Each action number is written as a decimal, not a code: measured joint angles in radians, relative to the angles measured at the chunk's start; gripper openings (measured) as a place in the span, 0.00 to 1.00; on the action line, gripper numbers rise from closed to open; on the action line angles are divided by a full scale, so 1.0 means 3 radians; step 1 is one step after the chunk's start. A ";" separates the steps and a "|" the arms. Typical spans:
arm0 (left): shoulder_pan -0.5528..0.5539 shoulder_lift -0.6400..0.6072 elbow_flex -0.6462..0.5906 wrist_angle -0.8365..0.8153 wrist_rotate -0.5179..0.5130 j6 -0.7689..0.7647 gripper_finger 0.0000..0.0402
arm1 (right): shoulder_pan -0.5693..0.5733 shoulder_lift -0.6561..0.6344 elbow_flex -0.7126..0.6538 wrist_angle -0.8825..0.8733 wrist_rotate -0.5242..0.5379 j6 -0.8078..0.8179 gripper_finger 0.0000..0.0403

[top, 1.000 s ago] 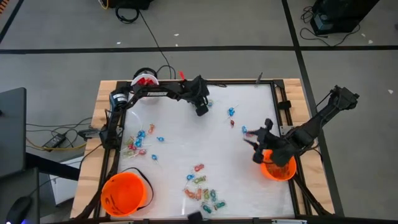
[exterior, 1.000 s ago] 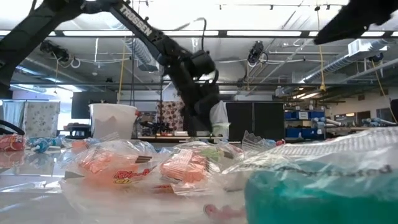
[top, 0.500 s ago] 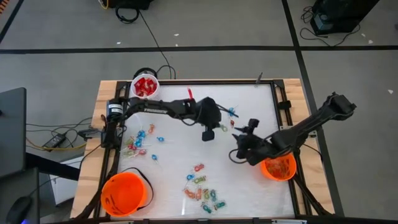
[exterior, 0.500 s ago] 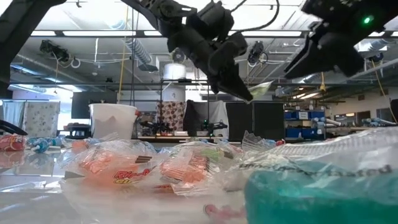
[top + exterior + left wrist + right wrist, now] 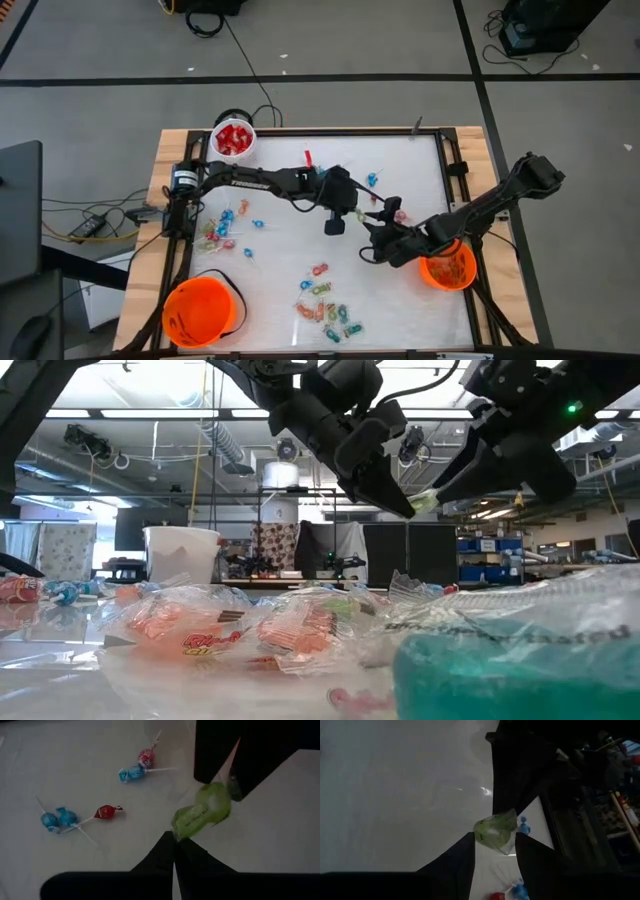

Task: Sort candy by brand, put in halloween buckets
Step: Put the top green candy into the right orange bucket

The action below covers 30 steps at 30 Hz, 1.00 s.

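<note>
On the left we see a big orange bucket (image 5: 200,311) at the near corner of the surface (image 5: 290,240). It looks empty. Just past it lies a bunch of blue and pink lollipops (image 5: 226,228), not sorted yet. At the far left corner stands a small white bucket (image 5: 233,139) with red packets (image 5: 234,138) inside, so that brand looks partly done.

In the middle, near the front edge, a pile of mixed candy (image 5: 326,305) waits for us. Above the middle of the surface our two arms meet in the air. Our left gripper (image 5: 175,851) has its fingers pinched tight on one end of a green candy (image 5: 202,813). Our right gripper (image 5: 495,845) has its fingers spread to either side of the same candy, and we cannot tell if they press it. It looks like we are passing it across.

A few lollipops (image 5: 374,181) lie near the arms. On the right sits a second orange bucket (image 5: 447,270), with some candy in it. The right arm reaches over it. We think most of the job is left.
</note>
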 joint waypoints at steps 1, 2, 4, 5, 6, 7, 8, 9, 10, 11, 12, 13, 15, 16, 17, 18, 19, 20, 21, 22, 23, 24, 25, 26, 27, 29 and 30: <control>-0.0004 0.0000 0.0000 0.0007 0.0000 0.0000 0.03 | -0.0007 -0.0001 0.0000 0.0010 -0.0014 0.0009 0.37; -0.0005 0.0001 0.0000 0.0008 -0.0001 0.0000 0.03 | -0.0015 0.0000 0.0000 0.0039 -0.0019 0.0008 0.36; -0.0009 0.0001 0.0000 0.0019 -0.0004 -0.0001 0.03 | -0.0025 0.0003 0.0000 0.0071 -0.0027 0.0008 0.32; -0.0009 0.0001 0.0000 0.0020 -0.0009 -0.0009 0.03 | -0.0028 0.0004 0.0000 0.0077 -0.0028 0.0008 0.29; -0.0009 0.0001 0.0000 0.0020 -0.0009 -0.0040 0.03 | -0.0034 0.0004 0.0000 0.0093 -0.0031 0.0008 0.24; -0.0009 0.0001 0.0000 0.0020 -0.0008 -0.0078 0.03 | -0.0041 0.0002 0.0000 0.0099 -0.0043 0.0008 0.19; -0.0009 0.0001 0.0000 0.0021 -0.0009 -0.0156 0.03 | -0.0046 -0.0001 0.0000 0.0097 -0.0051 0.0008 0.14; -0.0010 0.0001 0.0000 0.0022 -0.0005 -0.0221 0.04 | -0.0050 -0.0002 0.0000 0.0096 -0.0067 0.0008 0.08; -0.0010 0.0001 0.0000 0.0016 0.0001 -0.0245 0.05 | -0.0050 -0.0004 0.0000 0.0085 -0.0100 0.0004 0.04; -0.0010 0.0001 0.0000 -0.0006 0.0001 -0.0241 0.06 | -0.0050 -0.0004 0.0000 0.0073 -0.0118 -0.0005 0.03; -0.0010 0.0001 0.0000 -0.0044 0.0001 -0.0229 0.08 | -0.0050 -0.0004 0.0002 0.0061 -0.0124 -0.0011 0.03; -0.0010 -0.0008 0.0000 -0.0113 -0.0001 -0.0210 0.10 | -0.0050 -0.0016 0.0024 -0.0014 -0.0167 -0.0017 0.03; 0.0008 -0.0035 0.0000 -0.0319 -0.0047 -0.0135 0.16 | -0.0049 -0.0066 0.0133 -0.0327 -0.0343 0.0015 0.02; 0.0025 -0.0053 0.0000 -0.0388 -0.0051 -0.0107 0.20 | -0.0047 -0.0105 0.0209 -0.0504 -0.0432 0.0094 0.01; 0.0042 -0.0073 0.0000 -0.0504 -0.0058 -0.0067 0.23 | -0.0045 -0.0145 0.0298 -0.0707 -0.0531 0.0199 0.01; 0.0057 -0.0086 -0.0001 -0.0604 -0.0062 -0.0058 0.26 | -0.0045 -0.0185 0.0389 -0.0922 -0.0643 0.0307 0.01; 0.0068 -0.0089 0.0000 -0.0649 -0.0054 -0.0062 0.29 | -0.0043 -0.0238 0.0483 -0.1131 -0.0757 0.0424 0.01; 0.0072 -0.0089 0.0000 -0.0703 -0.0023 -0.0071 0.32 | -0.0043 -0.0286 0.0572 -0.1337 -0.0881 0.0563 0.01; 0.0072 -0.0088 -0.0001 -0.0784 0.0047 -0.0072 0.34 | -0.0043 -0.0343 0.0662 -0.1515 -0.1030 0.0690 0.01; 0.0064 -0.0088 -0.0002 -0.0846 0.0115 -0.0072 0.35 | -0.0045 -0.0409 0.0757 -0.1684 -0.1211 0.0781 0.01; 0.0041 -0.0088 -0.0003 -0.0871 0.0166 -0.0072 0.36 | -0.0045 -0.0476 0.0858 -0.1862 -0.1417 0.0868 0.01; 0.0011 -0.0088 -0.0009 -0.0869 0.0201 -0.0071 0.36 | -0.0045 -0.0542 0.0954 -0.2041 -0.1660 0.0967 0.01; -0.0019 -0.0089 -0.0027 -0.0860 0.0213 -0.0069 0.36 | -0.0045 -0.0607 0.1052 -0.2224 -0.1906 0.1085 0.01; -0.0050 -0.0089 -0.0034 -0.0894 0.0214 -0.0069 0.36 | -0.0044 -0.0674 0.1152 -0.2392 -0.2151 0.1205 0.01; -0.0082 -0.0090 -0.0042 -0.0930 0.0214 -0.0071 0.36 | -0.0043 -0.0739 0.1245 -0.2553 -0.2380 0.1355 0.01; -0.0150 -0.0115 -0.0045 -0.1014 0.0197 -0.0068 0.36 | -0.0043 -0.0893 0.1394 -0.2850 -0.2906 0.1724 0.01; -0.0183 -0.0141 -0.0045 -0.1035 0.0167 -0.0054 0.36 | -0.0036 -0.0968 0.1444 -0.2969 -0.3160 0.1928 0.01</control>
